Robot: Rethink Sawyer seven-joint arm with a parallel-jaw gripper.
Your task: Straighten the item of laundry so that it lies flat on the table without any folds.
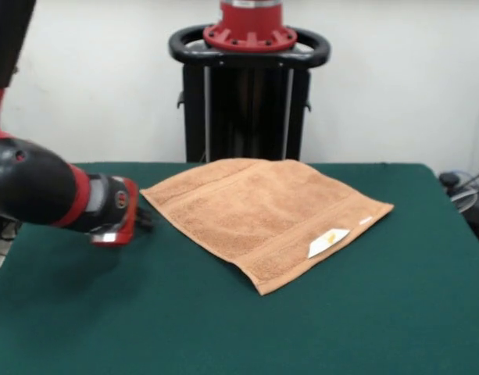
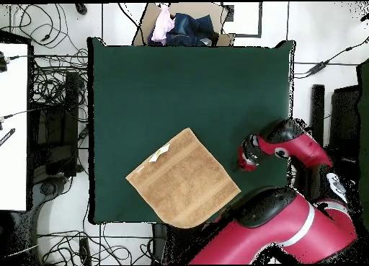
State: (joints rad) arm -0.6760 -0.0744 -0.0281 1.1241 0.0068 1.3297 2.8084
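Towel (image 1: 262,212) flat on table (image 1: 395,312)

The towel (image 1: 264,212), peach-orange terry and roughly square, lies spread open and flat on the green table (image 1: 395,312), turned so its corners point like a diamond. Woven bands run along its borders. A small white label (image 1: 327,241) (with a yellow mark) sits near one edge. In the overhead view one corner reaches the table's edge.
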